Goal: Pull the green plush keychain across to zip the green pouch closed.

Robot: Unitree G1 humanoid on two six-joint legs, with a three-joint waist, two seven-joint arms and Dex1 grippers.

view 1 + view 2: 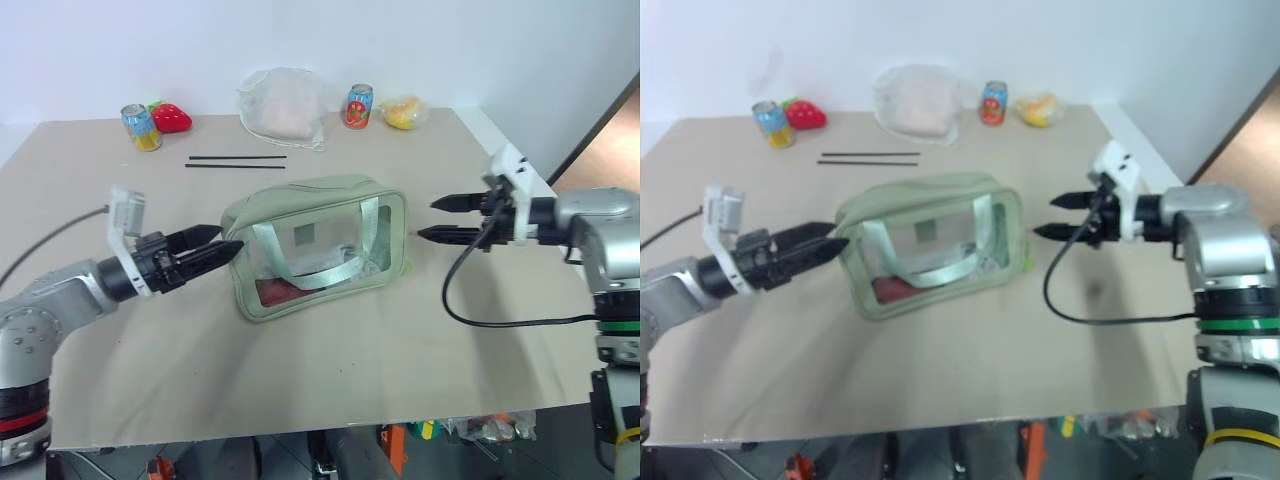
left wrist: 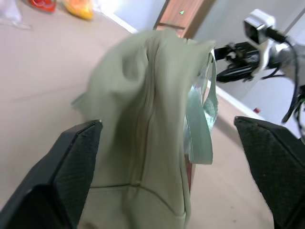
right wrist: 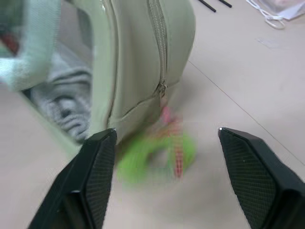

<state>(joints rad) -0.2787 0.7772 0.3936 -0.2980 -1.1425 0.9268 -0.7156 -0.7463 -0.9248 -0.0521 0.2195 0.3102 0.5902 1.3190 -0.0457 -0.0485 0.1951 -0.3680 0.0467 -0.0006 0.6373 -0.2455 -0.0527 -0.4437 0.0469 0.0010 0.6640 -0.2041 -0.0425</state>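
A white wall backs a beige table [image 1: 330, 370], and along its far edge, left to right, stand a printed can [image 1: 141, 127], a red strawberry toy [image 1: 171, 118], a white drawstring sack [image 1: 285, 105], a second can [image 1: 358, 106] with red-and-orange artwork, and a yellow item in clear wrap [image 1: 404, 111]. No lettering on either can is readable from here. Two thin black sticks [image 1: 237, 161] lie side by side in front of the sack.

The left gripper [image 1: 228, 241] sits at the pouch's nine o'clock end, fingers spread wide and holding nothing, tips on either side of the fabric.

The green pouch [image 1: 320, 245] lies mid-table: pale sage, boxy, with a clear side window showing grey cloth and something red inside, and green strap handles draped across the window. Its top zipper runs closed to the three o'clock end.

The green plush keychain [image 3: 155, 155], lime and fuzzy with a pinkish-red clip, hangs from the zipper pull at that end, down on the table.

The right gripper [image 1: 436, 219] is at three o'clock, a little apart from the pouch, its fingers parted and empty.
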